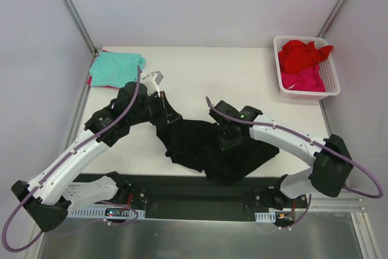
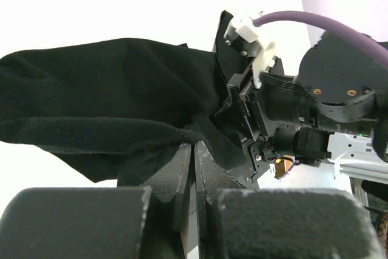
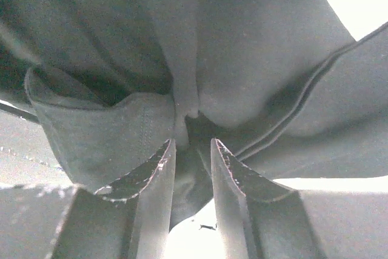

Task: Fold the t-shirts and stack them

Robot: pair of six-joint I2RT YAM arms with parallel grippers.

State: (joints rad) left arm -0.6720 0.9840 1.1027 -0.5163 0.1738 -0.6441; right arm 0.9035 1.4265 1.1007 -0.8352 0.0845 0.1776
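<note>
From above, the black t-shirt (image 1: 200, 150) sags between the left gripper (image 1: 168, 115) and the right gripper (image 1: 225, 141), with its bulk heaped behind them toward the arm bases. The left wrist view shows the left jaws pressed together on a cloth edge at their tips. The right wrist view shows the right jaws still part open at a thick fold, so close them on it, then pull the two apart evenly and slowly to spread it flat.

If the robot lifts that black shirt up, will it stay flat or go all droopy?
Probably droopy: the black t-shirt sags in wrinkly folds where the left fingers pinch it. It is likely light, since one small pinch seems to hold up a whole bunch. Being soft cloth, it probably won't slide out easily.
</note>
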